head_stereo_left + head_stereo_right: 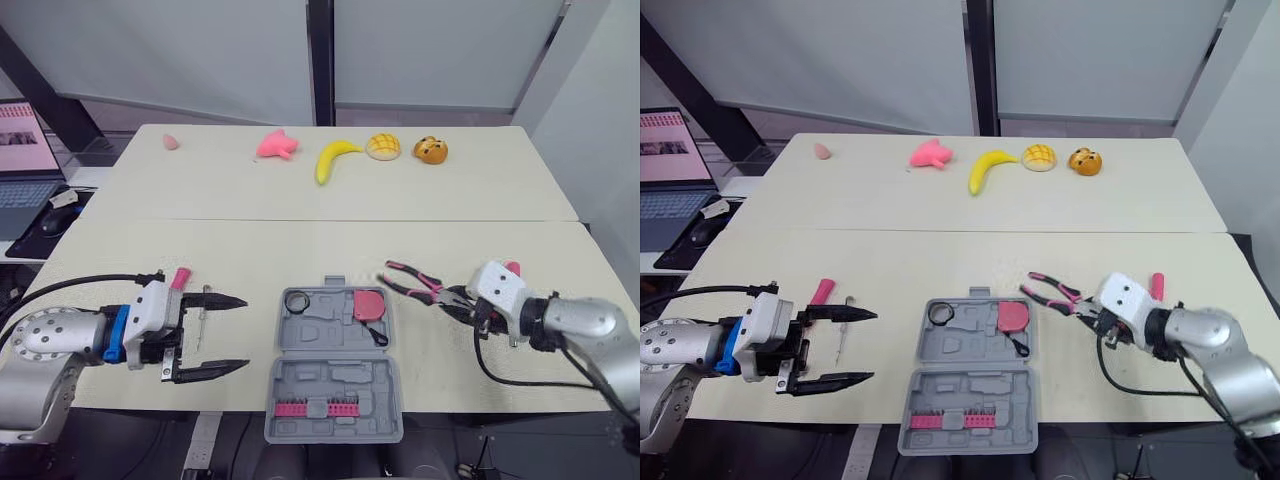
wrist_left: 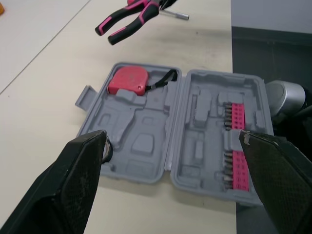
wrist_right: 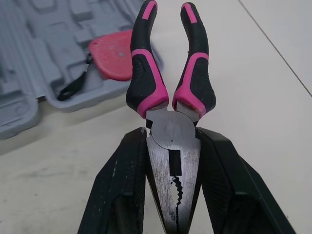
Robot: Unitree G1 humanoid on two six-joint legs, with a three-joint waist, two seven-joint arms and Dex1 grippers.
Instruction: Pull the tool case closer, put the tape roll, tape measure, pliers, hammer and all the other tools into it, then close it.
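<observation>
My right gripper [image 3: 173, 187] is clenched on the pliers [image 1: 418, 281], one finger on each side of the metal head. The pink and black handles point toward the tool case [image 1: 333, 370]. The nose tip runs out of the wrist view, and the pliers are clear of the table [image 1: 250, 240]. They are just right of the case, which lies open and flat at the table's near edge. The tape roll [image 1: 297, 301] and red tape measure [image 1: 368, 304] are seated in its far half, and a pink bit strip [image 1: 312, 408] in its near half. My left gripper [image 1: 243, 333] is released, its fingers wide apart left of the case, and a slim screwdriver [image 1: 202, 315] lies on the table in line between them. A pink handle [image 1: 181, 278] beyond my left wrist and a pink object [image 1: 513, 268] behind my right wrist are partly hidden, and I cannot identify either.
</observation>
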